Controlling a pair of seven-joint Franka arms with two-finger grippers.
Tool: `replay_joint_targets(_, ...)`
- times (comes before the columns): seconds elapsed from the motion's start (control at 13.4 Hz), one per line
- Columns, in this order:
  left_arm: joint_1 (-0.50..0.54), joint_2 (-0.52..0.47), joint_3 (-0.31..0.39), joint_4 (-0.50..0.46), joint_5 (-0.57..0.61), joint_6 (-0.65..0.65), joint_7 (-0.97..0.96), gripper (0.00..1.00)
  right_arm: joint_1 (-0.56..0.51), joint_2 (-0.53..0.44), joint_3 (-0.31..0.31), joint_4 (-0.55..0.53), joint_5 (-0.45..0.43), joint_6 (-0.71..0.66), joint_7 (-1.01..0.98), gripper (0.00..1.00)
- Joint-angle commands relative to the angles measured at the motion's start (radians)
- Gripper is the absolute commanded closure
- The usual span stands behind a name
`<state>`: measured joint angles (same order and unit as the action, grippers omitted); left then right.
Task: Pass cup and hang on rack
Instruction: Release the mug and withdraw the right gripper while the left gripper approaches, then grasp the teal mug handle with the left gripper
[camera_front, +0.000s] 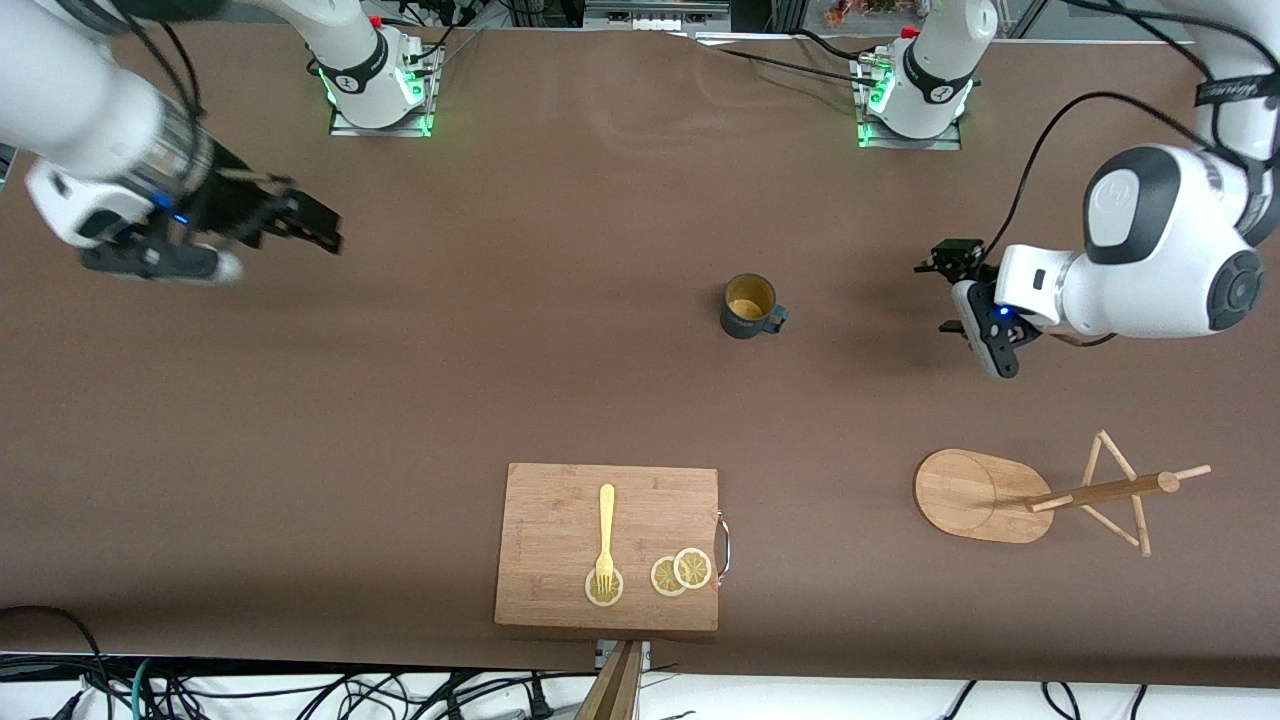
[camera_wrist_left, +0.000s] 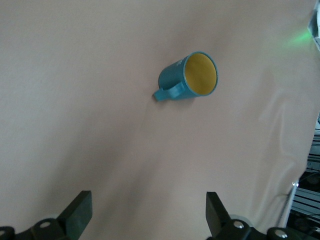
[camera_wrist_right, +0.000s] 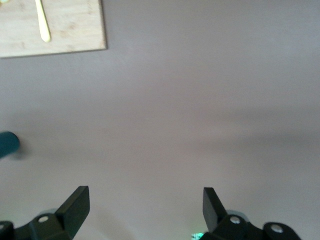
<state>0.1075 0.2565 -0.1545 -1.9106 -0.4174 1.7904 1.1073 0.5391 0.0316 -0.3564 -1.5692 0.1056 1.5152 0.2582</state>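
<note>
Standing upright on the brown table (camera_front: 400, 400), the teal cup (camera_front: 748, 306) is untouched; the mug rack (camera_front: 985, 495) stands nearer the camera. Both the left gripper (camera_front: 950, 290) and right gripper (camera_front: 300, 225) are held wide apart, empty.

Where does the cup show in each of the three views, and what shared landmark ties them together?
Front view: the cup stands upright mid-table, toward the left arm's end.
Left wrist view: cup in the upper middle, yellow inside showing.
Right wrist view: only a teal sliver at the picture's edge.
Shared landmark: the brown tabletop.
</note>
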Motion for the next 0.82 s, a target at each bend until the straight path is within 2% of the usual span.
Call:
replay_joint_targets(0.0,0.009,0.042,-0.008,-0.089,-0.16,0.131,0.245,0.0,-0.087,-0.062,0.011,-0.061,-0.052,-0.027,-0.107,0.0)
replay_joint_targets(0.15,-0.005,0.099,-0.008,-0.114,-0.3,0.17,0.456,0.0,-0.213,-0.064,0.083,-0.06,-0.058,-0.046,-0.201,0.0)
replay_joint_targets(0.3,-0.031,0.173,-0.016,-0.114,-0.378,0.229,0.656,0.0,-0.403,-0.065,0.233,-0.057,-0.06,-0.047,-0.275,0.0)
replay_joint_targets(0.37,-0.034,0.214,-0.025,-0.114,-0.473,0.253,0.797,0.0,-0.451,-0.078,0.284,-0.058,-0.064,-0.049,-0.274,0.0)
replay_joint_targets(0.52,-0.035,0.292,-0.069,-0.116,-0.681,0.288,1.091,0.0,-0.452,-0.079,0.284,-0.057,-0.067,-0.056,-0.263,0.0)
replay_joint_targets(0.6,-0.037,0.315,-0.077,-0.116,-0.739,0.296,1.194,0.0,-0.452,-0.078,0.284,-0.057,-0.067,-0.058,-0.263,0.0)
replay_joint_targets(0.75,-0.037,0.317,-0.097,-0.18,-0.823,0.288,1.278,0.0,-0.45,-0.073,0.286,-0.052,-0.067,-0.047,-0.263,0.0)
